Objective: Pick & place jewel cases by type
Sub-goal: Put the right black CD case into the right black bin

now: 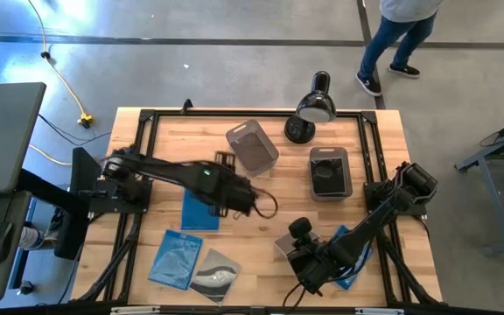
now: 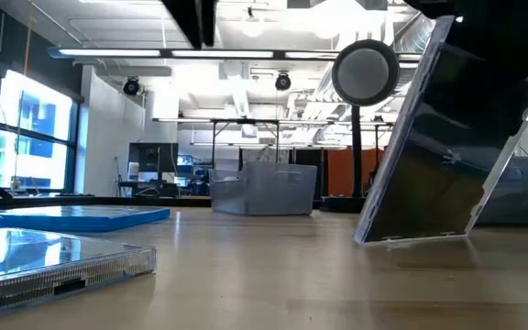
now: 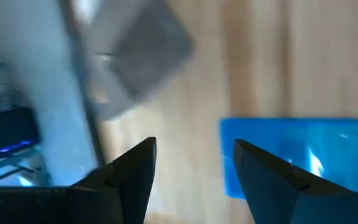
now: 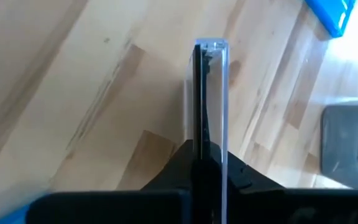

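Two dark robot arms work over a pale wooden plank surface (image 1: 261,223) ringed by a black metal frame. The right claw (image 4: 205,163) is clamped tight on the edge of a thin dark grey-black squarish jewel case (image 2: 443,147), holding it on edge and tilted, its lower edge at the wood near the front of the surface. The left claw (image 3: 194,165) hangs with its fingers spread and nothing between them, above a glossy blue rectangular jewel case (image 3: 294,152) lying flat near the middle of the surface. A second blue jewel case (image 1: 175,259) lies flat at the front left, touching a clear-grey case with a silver disc (image 1: 214,274) just beside it. A third blue case (image 1: 350,262) shows partly beneath the right arm. Toward the back stand two smoky translucent grey tubs: the left tub (image 1: 251,145) is tilted at an angle, while the right tub (image 1: 330,172) holds a dark case. A black dome-headed lamp (image 1: 313,107) stands between them at the back edge. A person in jeans (image 1: 392,44) stands on the floor beyond.
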Controlling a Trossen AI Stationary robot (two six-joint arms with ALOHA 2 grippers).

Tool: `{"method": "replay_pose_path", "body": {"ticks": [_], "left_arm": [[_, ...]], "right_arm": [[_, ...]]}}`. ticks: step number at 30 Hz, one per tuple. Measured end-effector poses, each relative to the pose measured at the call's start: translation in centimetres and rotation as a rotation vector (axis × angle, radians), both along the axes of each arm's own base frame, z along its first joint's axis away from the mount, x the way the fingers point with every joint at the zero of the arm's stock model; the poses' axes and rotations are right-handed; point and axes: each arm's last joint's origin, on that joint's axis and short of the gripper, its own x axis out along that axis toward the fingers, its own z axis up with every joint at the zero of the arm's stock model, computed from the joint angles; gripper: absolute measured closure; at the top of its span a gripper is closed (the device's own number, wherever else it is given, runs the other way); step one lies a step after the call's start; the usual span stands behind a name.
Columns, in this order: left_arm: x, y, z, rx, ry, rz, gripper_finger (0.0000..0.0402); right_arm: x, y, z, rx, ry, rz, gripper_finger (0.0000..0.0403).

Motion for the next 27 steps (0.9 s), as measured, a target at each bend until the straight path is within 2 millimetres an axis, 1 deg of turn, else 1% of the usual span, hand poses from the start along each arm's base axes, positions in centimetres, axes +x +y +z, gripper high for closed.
{"method": "replay_pose_path", "body": {"ticks": [2,4,7,9,11,12,15,19,21,25,27], "left_arm": [[-1.4,0.6,1.9,0.004,-0.077,0.028,0.0193],[-2.7,1.4,3.6,0.004,-0.149,0.050,0.0193],[-4.5,2.0,5.4,0.002,-0.228,0.099,0.0193],[-5.4,2.3,6.2,-0.005,-0.281,0.135,0.0193],[-6.5,2.6,7.1,-0.014,-0.323,0.150,0.0193],[-6.8,2.7,7.4,-0.019,-0.336,0.151,0.0193],[-7.5,2.8,7.9,-0.025,-0.356,0.149,0.0193],[-7.7,2.8,8.1,-0.023,-0.363,0.149,0.0193],[-7.7,2.9,8.1,-0.018,-0.362,0.148,0.0193],[-7.7,2.9,8.1,-0.016,-0.359,0.144,0.0193],[-7.6,2.8,8.0,-0.016,-0.356,0.142,0.0193]], "right_arm": [[0.0,-0.1,0.0,-0.003,-0.008,-0.022,0.0386],[0.0,-0.2,0.0,-0.021,-0.026,-0.042,0.0373],[0.0,-0.4,0.1,-0.071,-0.070,-0.071,0.0360],[0.0,-0.6,0.2,-0.120,-0.099,-0.086,0.0367],[0.2,-1.0,0.3,-0.149,-0.130,-0.116,0.0382],[0.3,-1.3,0.3,-0.159,-0.138,-0.137,0.0388],[0.6,-2.1,0.3,-0.171,-0.147,-0.193,0.0386],[1.0,-3.3,0.5,-0.272,-0.191,-0.228,0.0363],[1.2,-3.8,0.7,-0.356,-0.222,-0.229,0.0361],[1.7,-5.1,1.0,-0.474,-0.236,-0.229,0.0386],[1.7,-5.8,1.4,-0.503,-0.235,-0.246,0.0387]]}}
